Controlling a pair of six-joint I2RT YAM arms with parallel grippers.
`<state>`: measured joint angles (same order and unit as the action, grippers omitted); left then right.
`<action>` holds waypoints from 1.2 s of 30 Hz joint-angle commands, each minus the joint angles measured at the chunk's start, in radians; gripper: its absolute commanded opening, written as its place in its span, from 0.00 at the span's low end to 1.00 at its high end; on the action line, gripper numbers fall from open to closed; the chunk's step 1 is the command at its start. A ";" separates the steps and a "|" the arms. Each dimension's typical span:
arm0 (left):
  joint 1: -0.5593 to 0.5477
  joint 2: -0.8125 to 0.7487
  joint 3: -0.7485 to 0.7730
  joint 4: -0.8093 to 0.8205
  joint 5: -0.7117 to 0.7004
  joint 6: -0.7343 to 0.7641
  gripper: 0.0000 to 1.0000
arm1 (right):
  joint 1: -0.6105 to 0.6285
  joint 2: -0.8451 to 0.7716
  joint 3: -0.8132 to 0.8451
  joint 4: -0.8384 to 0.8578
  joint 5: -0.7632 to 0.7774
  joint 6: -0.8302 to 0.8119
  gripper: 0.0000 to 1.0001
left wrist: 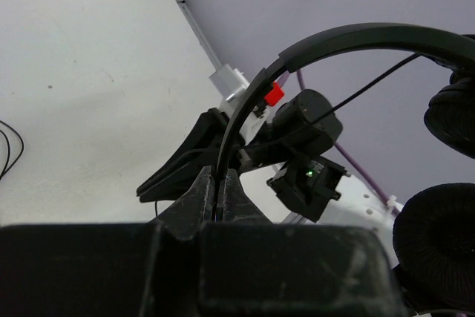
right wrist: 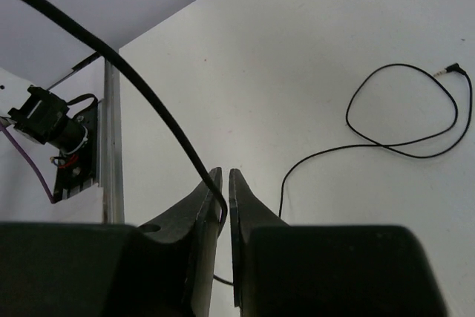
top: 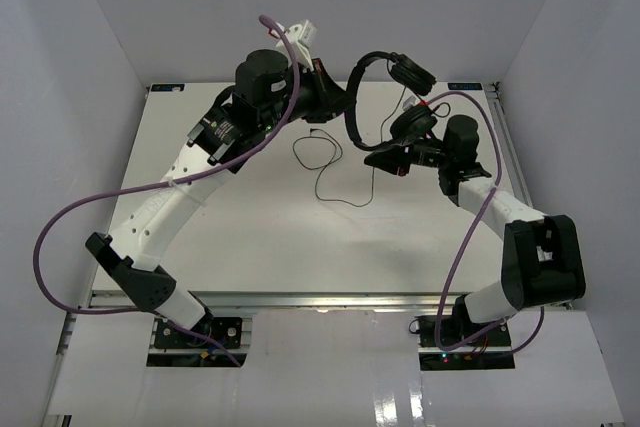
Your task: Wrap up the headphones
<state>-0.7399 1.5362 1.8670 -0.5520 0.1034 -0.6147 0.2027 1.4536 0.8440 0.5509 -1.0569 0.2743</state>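
Because the headphones are light, with a springy headband and a thin limp cord, I judge the headband the firm place to hold, and the cord needs a gentle pinch. The left gripper is clamped on the headband and holds the set up above the table. The right gripper has jaws almost together with the cord between them; if they pinch it, I cannot tell. Its loose end lies looped on the table.

The top view looks down from above and behind over the whole surface. Each wrist view rides close behind its own hand, the left hand and the right hand, facing past the fingertips. Both probably share the headphones cord ahead.
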 commanded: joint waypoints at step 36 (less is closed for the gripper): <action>0.160 0.156 0.250 0.029 -0.674 0.165 0.00 | 0.236 -0.206 0.025 -0.537 0.154 -0.483 0.08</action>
<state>-0.6052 1.6769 2.0926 -0.5729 -0.5073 -0.4920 0.3879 1.3021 0.7192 0.3924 -1.0493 0.0890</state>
